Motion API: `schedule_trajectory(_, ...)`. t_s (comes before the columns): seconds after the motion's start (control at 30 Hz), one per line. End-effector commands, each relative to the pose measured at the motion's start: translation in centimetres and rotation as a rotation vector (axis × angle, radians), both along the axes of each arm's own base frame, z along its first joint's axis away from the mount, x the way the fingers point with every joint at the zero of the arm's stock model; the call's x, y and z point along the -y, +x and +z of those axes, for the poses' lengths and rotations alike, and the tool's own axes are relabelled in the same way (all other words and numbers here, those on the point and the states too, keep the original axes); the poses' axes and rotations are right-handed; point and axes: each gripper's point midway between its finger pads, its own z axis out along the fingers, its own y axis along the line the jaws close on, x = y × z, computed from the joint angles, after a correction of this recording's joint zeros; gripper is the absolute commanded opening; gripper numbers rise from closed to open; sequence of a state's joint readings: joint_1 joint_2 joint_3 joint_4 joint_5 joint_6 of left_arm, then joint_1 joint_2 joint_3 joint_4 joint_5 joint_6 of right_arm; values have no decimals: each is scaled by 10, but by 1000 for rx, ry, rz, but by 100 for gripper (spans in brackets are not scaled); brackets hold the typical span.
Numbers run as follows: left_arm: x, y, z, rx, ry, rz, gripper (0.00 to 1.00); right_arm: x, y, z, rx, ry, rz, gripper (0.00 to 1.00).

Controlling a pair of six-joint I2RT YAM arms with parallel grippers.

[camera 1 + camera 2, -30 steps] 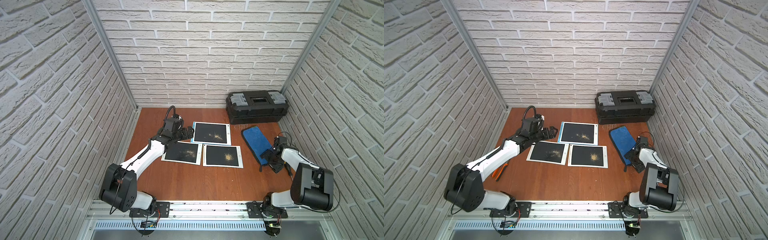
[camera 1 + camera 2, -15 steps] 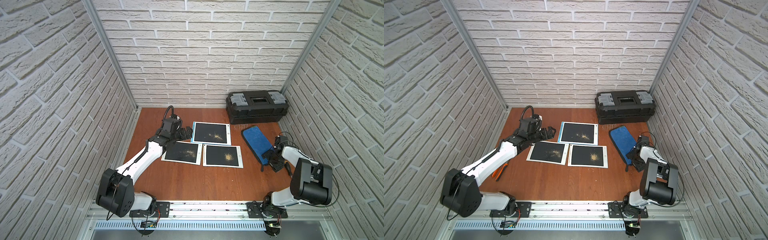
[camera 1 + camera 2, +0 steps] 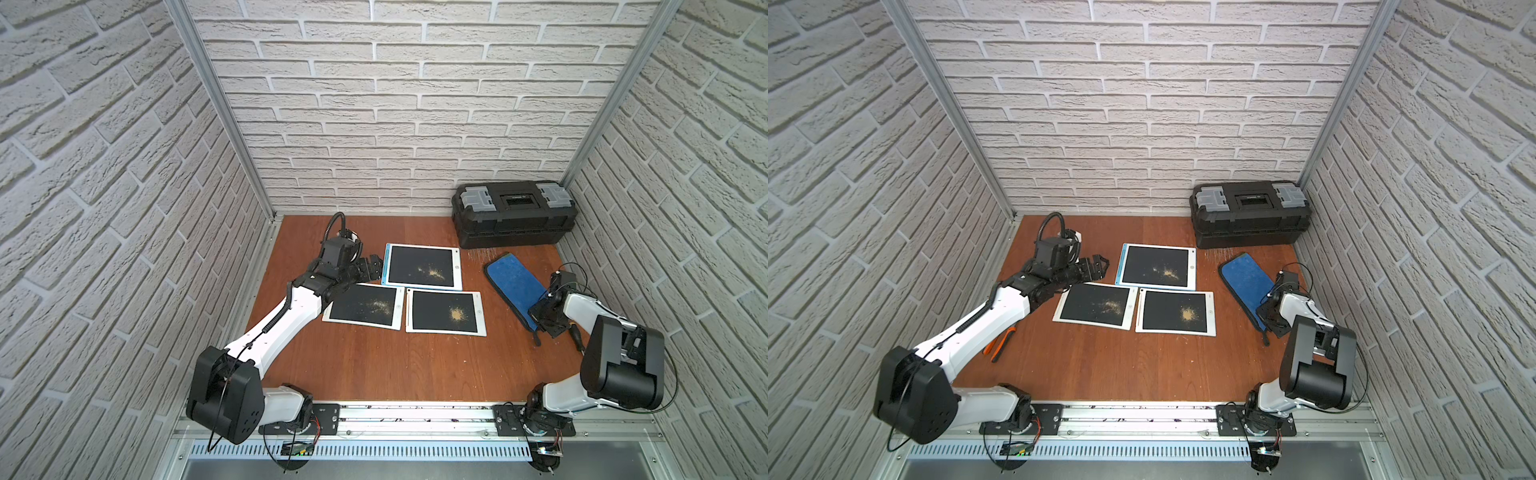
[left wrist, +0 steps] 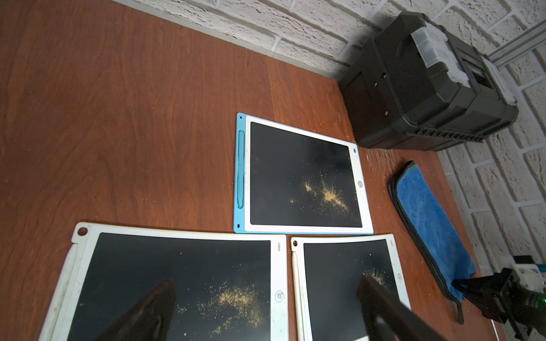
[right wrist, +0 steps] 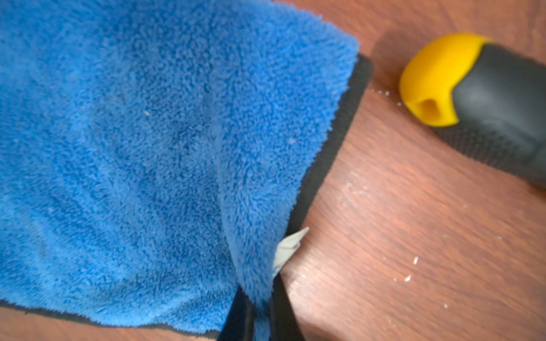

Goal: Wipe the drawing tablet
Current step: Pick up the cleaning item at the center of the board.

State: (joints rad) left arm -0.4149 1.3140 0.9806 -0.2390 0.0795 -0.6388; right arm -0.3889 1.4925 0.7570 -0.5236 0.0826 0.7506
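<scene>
While clamped tight on a fold at the near end of the blue microfibre cloth [image 5: 133, 147], blue pile bunched between closed jaws in the right wrist view, sits low over the wooden table [image 3: 395, 365] by its right edge as the right gripper [image 3: 539, 321], just beside a yellow-and-black tool handle [image 5: 472, 103]. Reads as the pick-up step: cloth gripped yet lying mostly flat, stretched back toward the black toolbox [image 3: 513, 214], not yet wiping. Across the table, hovers wide open and empty as the left gripper [image 3: 371, 267], just beside the left edge of the blue-edged drawing tablet [image 3: 422, 272] and over the far corner of the left white drawing tablet [image 3: 363, 309]; perhaps placed to steady one, though apparently not touching. Between the arms, three tablets flat and screen-up, the right white drawing tablet [image 3: 442, 311] nearest the cloth yet well apart from it, each dusted with yellowish grit [image 4: 331, 195]. Cannot tell the intended one. Next, most likely: lift the cloth clear, carry it over the nearest screen, lay it down spread rather than bunched, drag across the grit with light pressure. Worth minding with a one-corner grip: trailing and folding, snagging the tool handle, shoving an unbraced tablet across the wood.
</scene>
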Motion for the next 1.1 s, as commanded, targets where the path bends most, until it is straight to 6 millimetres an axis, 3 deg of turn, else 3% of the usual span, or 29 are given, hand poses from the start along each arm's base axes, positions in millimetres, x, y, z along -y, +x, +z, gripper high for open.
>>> schedule_trajectory(0.0,-1,3,11,27,-6,1,98,2,-9,6,-14,-42,18,3)
schedule_trajectory(0.27,1,7,21,29,-14,3,98,15,-9,71,20,-282,70,3)
schedule_trajectory(0.43,3,8,30,43,-30,-1,98,26,-22,112,44,-408,66,3)
schedule_trajectory(0.53,6,7,31,42,-46,-12,98,25,-29,125,51,-431,88,3)
schedule_trajectory(0.87,13,-1,26,34,-105,-37,98,13,-38,122,38,-401,186,3)
schedule_trajectory(1.07,13,-4,23,41,-128,-35,98,1,-8,107,52,-300,266,3)
